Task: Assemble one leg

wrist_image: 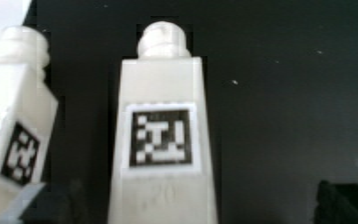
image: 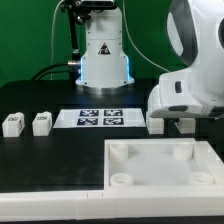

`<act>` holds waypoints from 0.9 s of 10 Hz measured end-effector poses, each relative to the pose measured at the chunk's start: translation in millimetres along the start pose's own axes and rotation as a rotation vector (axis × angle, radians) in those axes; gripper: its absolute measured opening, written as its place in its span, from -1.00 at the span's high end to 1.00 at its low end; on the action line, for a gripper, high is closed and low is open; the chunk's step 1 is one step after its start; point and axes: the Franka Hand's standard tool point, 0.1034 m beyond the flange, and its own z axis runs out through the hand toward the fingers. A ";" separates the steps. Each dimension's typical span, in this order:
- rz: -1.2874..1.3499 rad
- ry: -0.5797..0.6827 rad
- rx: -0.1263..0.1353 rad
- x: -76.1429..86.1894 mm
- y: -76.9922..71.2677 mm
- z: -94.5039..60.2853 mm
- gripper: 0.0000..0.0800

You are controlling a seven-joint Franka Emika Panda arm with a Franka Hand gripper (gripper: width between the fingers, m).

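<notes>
table (image: 40,160): black top, everything sits on it.
arm (image: 190,70): big white thing filling the exterior view's right, hanging low over the table just behind the panel.
panel (image: 150,180): large flat white piece lying at the front, with a raised rim kinda like a tray.
sockets (image: 120,181): round ones at the panel's corners. All the legs I can make out lie on the table, off the panel.
marker board (image: 100,118): thin white board with black-and-white tags, flat on the table in the middle, behind the panel.
leg (wrist_image: 158,120): the one that matters. It's a white block lying on the table dead centre in the wrist view, tag face up and a rounded knob on one end.
second leg (wrist_image: 16,120): right beside it with a narrow gap between, lying the same way, tag also showing.
white block (image: 157,121): pokes out under the arm. Pretty sure it's a leg, but can't tell which of that pair.
spare legs: leftmost leg (image: 13,124) and its neighbour (image: 41,122) sit on the exterior view's left, well apart from the arm.
tool (wrist_image: 188,203): spread wide. The dark fingers (wrist_image: 345,200) sit one on each side of the leg, not pinching it.
</notes>
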 end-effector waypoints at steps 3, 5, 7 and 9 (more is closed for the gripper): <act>-0.006 -0.009 -0.009 -6.7 -0.8 18.5 -0.62; -0.007 -0.009 -0.009 -6.5 -0.8 18.4 -0.15; -0.008 -0.009 -0.009 -6.5 -0.8 18.4 0.19; -0.008 -0.009 -0.009 -6.5 -0.8 18.5 0.27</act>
